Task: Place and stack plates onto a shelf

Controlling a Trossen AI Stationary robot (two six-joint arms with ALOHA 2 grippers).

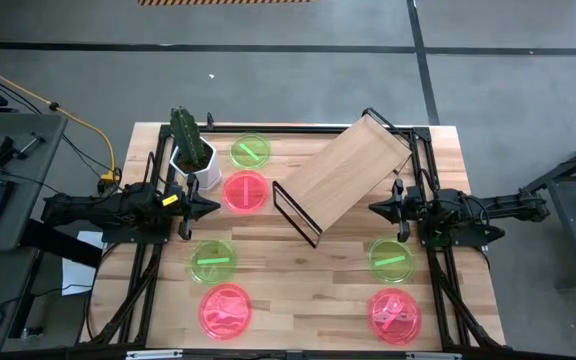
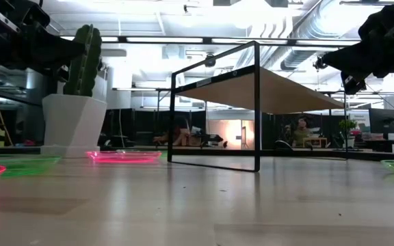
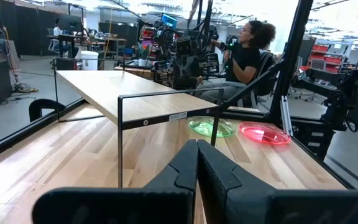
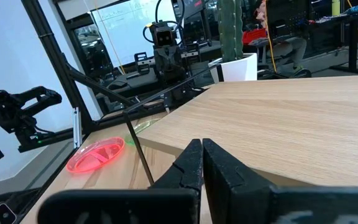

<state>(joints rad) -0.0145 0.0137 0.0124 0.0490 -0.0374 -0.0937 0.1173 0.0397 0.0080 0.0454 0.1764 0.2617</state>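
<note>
The shelf (image 1: 346,178), a plywood board on a black wire frame, stands askew mid-table on its frame legs. Six plates lie flat on the tabletop: green (image 1: 251,152) and pink (image 1: 246,191) by the cactus, green (image 1: 213,260) and pink (image 1: 226,311) near-left, green (image 1: 392,259) and pink (image 1: 395,314) near-right. My left gripper (image 1: 208,208) hovers shut left of the shelf, its fingers (image 3: 197,152) pointing at the frame. My right gripper (image 1: 376,208) hovers shut at the shelf's right end, beside the board (image 4: 291,118).
A white pot with a cactus (image 1: 193,150) stands at the far left, beside the far plates. Black rails (image 1: 423,160) run along the table's sides. A person (image 3: 244,50) sits in the room beyond the table. Bare wood shows mid-table near the front edge (image 1: 308,300).
</note>
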